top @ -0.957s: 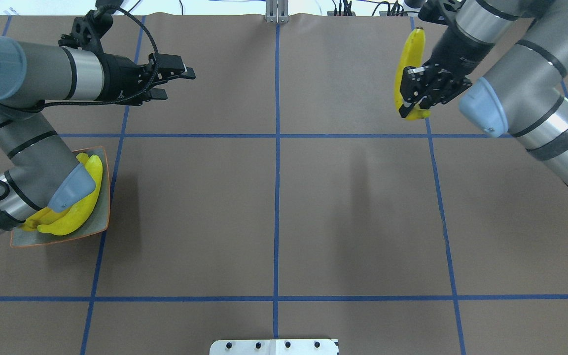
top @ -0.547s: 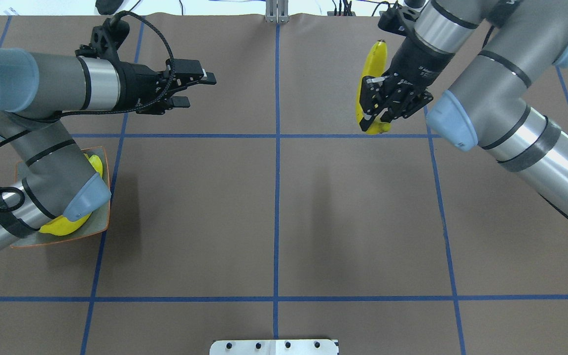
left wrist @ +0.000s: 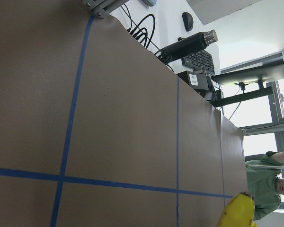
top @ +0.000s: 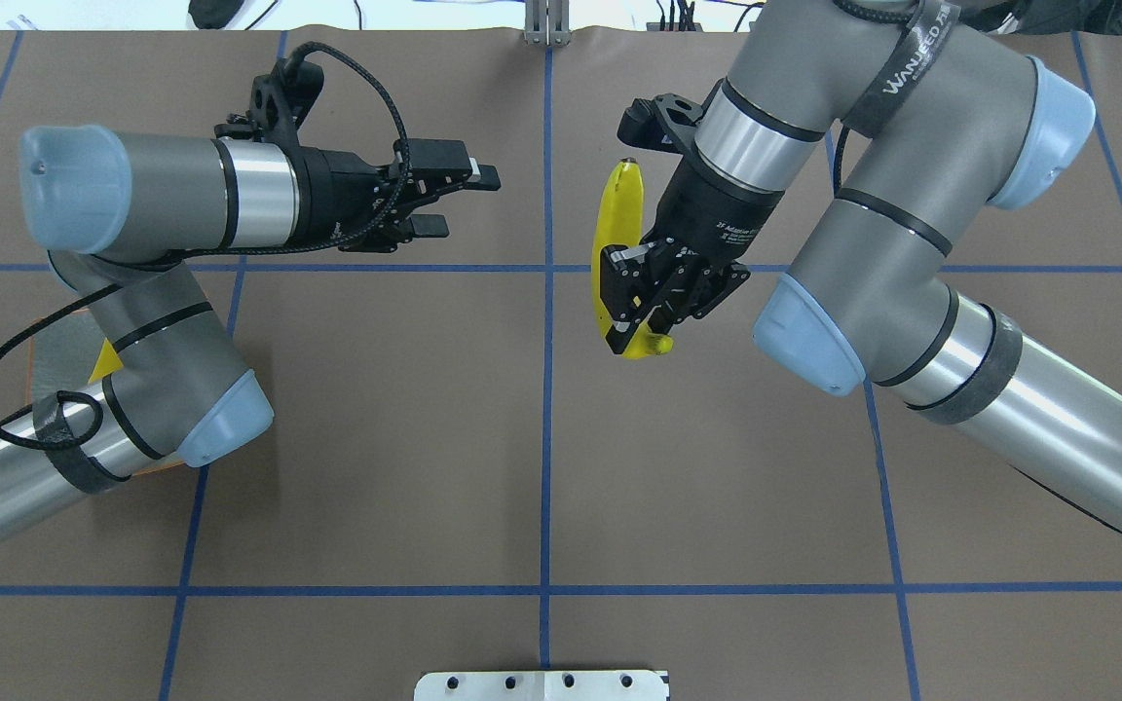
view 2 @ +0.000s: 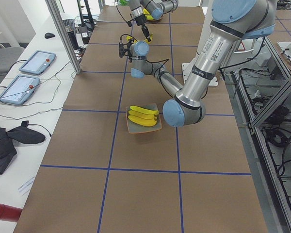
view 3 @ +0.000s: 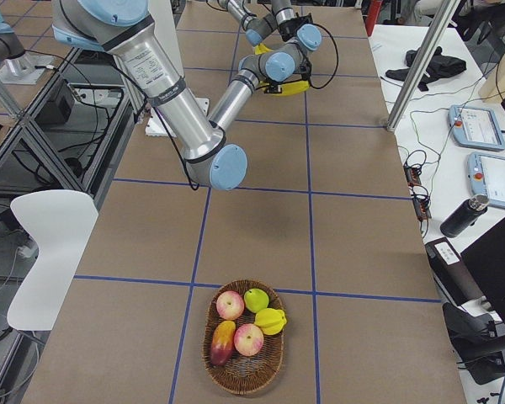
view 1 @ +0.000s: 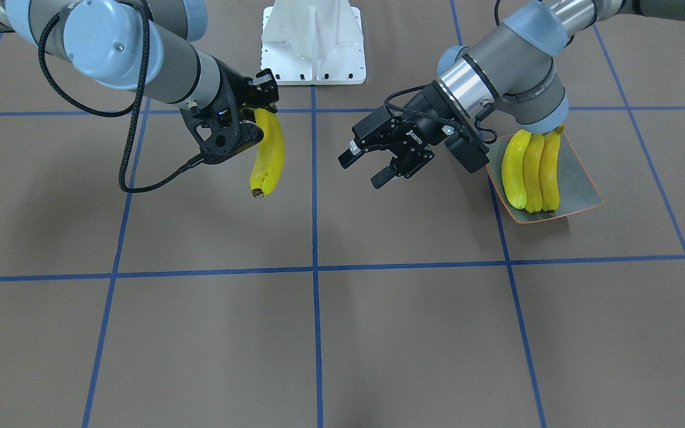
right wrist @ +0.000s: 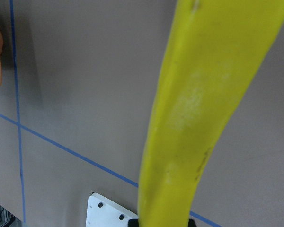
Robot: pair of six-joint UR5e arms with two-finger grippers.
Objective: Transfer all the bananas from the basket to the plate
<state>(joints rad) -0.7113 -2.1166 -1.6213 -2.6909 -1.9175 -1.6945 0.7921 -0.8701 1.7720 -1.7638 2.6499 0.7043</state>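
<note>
Right fingers (top: 619, 290) are pinched tight on one end of a banana (top: 612, 224), and it's up off the bench (top: 425, 467). The rest of the fruit reaches out past the fingertips, dark tip at the far end, touching nothing else. In the right side view it looks to be held roughly level. The right wrist camera shows a broad band of yellow peel, running straight out from the fingers.

Left fingers (top: 468, 176) are spread wide with nothing between them, pointed across at that banana. There's a gap of bare bench between the two sets of fingers. The left wrist camera catches only the banana's tip in its bottom corner, out ahead of the fingers.

Back behind the left fingers, down by that arm's elbow, sits the plate (view 1: 583, 193). Three bananas (view 1: 533, 169) lie on it side by side, touching one another. From overhead the arm covers nearly all of it.

Well behind the right fingers, toward the bench's other end, the right side camera picks up the wicker basket (view 3: 236, 380), holding apples (view 3: 249, 339) and a few other fruits
</note>
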